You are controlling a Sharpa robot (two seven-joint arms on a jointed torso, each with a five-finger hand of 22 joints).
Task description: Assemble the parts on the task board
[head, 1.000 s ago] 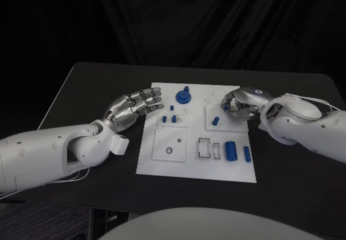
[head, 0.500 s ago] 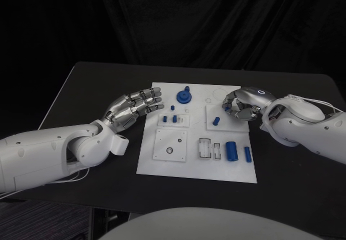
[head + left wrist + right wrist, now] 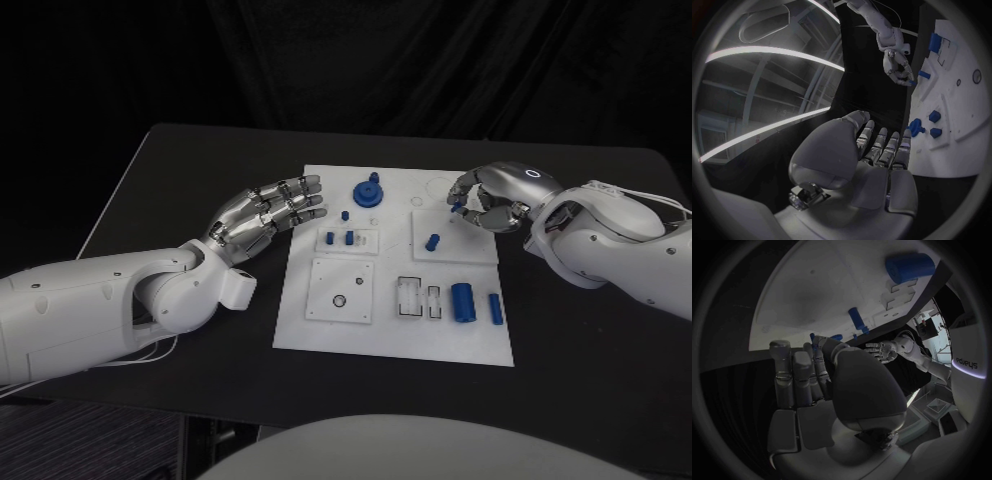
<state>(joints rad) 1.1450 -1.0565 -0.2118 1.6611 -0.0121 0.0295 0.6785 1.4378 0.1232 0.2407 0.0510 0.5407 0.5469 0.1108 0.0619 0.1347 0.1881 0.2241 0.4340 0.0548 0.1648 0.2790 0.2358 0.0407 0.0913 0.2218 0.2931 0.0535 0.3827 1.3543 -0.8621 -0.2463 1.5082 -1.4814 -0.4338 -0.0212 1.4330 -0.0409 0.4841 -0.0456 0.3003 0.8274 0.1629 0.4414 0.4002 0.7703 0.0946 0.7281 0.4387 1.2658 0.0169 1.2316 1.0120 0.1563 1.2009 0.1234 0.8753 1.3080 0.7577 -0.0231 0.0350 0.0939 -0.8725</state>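
The right hand [image 3: 488,200] is seen over the far right part of the task board [image 3: 392,335], its fingers curled in, and a small blue part [image 3: 456,210] is pinched at its fingertips, just above the board. A small blue peg [image 3: 433,240] stands on the board just near of that hand. Further toward the near edge, on the board's right side, a larger blue cylinder [image 3: 462,301] and a slimmer blue bar [image 3: 495,308] lie side by side, well apart from the hand.

The left hand [image 3: 270,213] is held at the board's left edge, fingers apart and extended toward the board, with nothing in it. A round blue knob part [image 3: 369,191] stands just right of its fingertips at the far side of the board, and two small blue pegs [image 3: 339,238] stand near of the fingertips.
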